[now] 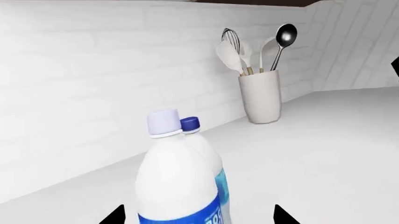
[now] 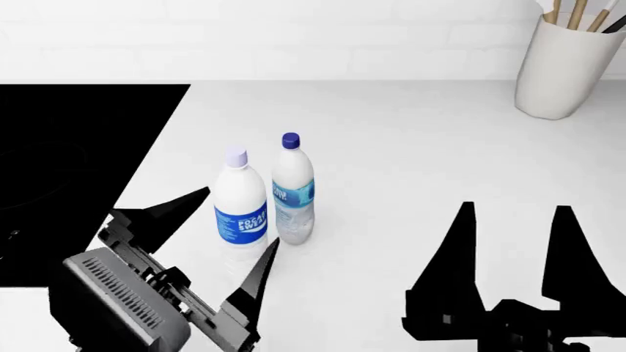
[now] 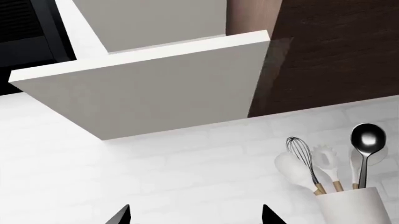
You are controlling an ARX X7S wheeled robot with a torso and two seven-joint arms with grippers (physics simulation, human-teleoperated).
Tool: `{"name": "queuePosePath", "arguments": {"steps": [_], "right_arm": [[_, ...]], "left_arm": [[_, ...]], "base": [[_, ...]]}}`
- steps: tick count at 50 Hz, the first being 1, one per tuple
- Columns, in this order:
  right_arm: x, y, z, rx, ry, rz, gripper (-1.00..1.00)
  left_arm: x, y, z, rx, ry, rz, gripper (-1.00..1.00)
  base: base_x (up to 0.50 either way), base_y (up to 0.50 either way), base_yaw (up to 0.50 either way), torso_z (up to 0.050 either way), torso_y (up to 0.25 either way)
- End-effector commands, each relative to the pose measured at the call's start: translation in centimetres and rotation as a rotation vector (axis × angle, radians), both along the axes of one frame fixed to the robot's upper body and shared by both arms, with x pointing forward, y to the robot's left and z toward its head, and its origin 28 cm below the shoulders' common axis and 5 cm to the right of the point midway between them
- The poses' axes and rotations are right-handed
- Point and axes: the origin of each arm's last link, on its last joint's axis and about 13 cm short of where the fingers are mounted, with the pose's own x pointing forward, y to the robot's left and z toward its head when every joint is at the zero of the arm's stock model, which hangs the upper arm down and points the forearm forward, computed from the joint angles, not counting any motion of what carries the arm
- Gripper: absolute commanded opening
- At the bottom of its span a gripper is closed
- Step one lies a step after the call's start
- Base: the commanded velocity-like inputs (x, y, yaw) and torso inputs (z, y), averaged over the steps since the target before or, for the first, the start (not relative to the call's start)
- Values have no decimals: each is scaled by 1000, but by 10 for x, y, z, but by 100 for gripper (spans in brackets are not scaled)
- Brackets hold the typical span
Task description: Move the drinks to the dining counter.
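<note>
Two drinks stand upright and side by side on the white worktop [image 2: 411, 147]. The bigger one is a milky-white bottle [image 2: 240, 202] [image 1: 177, 177] with a blue label and lilac cap. The slimmer clear bottle [image 2: 292, 194] has a dark blue cap [image 1: 190, 123] and is mostly hidden behind the white one in the left wrist view. My left gripper [image 2: 242, 214] [image 1: 198, 212] is open, its fingers on either side of the white bottle with gaps showing. My right gripper [image 2: 515, 207] [image 3: 195, 210] is open and empty, to the right of the bottles. The dining counter is out of view.
A black cooktop [image 2: 69, 161] fills the worktop's left side. A white utensil holder [image 2: 567, 66] [image 1: 260, 95] [image 3: 352, 205] with whisk, spoon and spatulas stands at the back right against the white brick wall [image 2: 293, 37]. A wall cabinet [image 3: 156, 88] hangs above.
</note>
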Motion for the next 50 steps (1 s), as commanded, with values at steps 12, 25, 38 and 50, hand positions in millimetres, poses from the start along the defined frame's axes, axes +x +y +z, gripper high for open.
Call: {"name": "queuePosePath", "arguments": {"steps": [12, 25, 38, 50], "right_arm": [[0, 0, -1, -2, 1, 1, 100], [0, 1, -2, -3, 5, 3, 100], [0, 1, -3, -2, 7, 5, 100], [0, 1, -3, -3, 9, 5, 100]], "left_arm": [[7, -5, -5, 23, 25, 13, 100], [16, -7, -6, 15, 50, 30, 100], [16, -6, -5, 45, 80, 36, 100], [17, -5, -6, 82, 115, 35, 100]], "base": [[0, 0, 0, 0, 0], [0, 0, 0, 0, 0], [0, 0, 0, 0, 0], [0, 0, 0, 0, 0]]}}
